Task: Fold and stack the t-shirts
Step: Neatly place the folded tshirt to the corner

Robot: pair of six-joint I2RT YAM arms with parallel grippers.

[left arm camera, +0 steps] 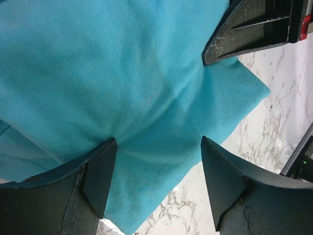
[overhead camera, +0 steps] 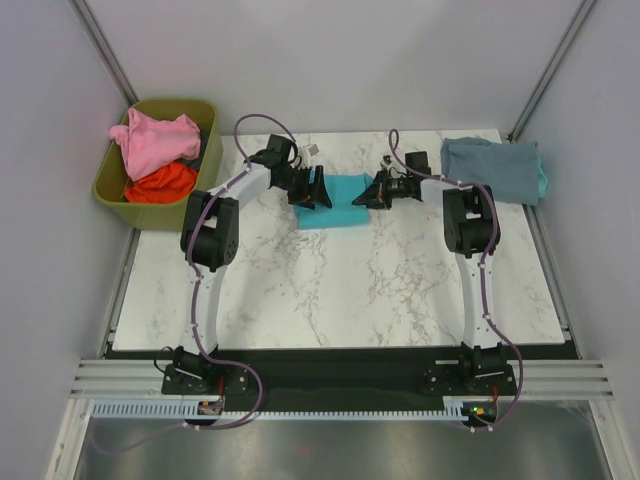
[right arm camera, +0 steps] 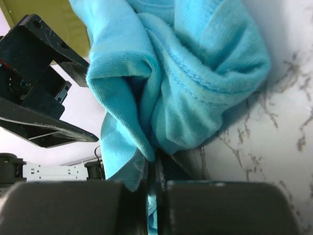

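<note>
Jaws of the right gripper [right arm camera: 154, 164] pinch a bunched fold of the teal t-shirt [overhead camera: 338, 205] on the table [overhead camera: 350, 290]; those of the left gripper [left arm camera: 159, 147] hang spread over it. Limp, light cloth, probably best taken by its corners.

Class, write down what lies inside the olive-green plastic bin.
A crumpled pink cloth t-shirt lies uppermost, an orange-red cloth t-shirt showing at its near side. The olive-green plastic bin's floor and anything beneath them are covered.
</note>
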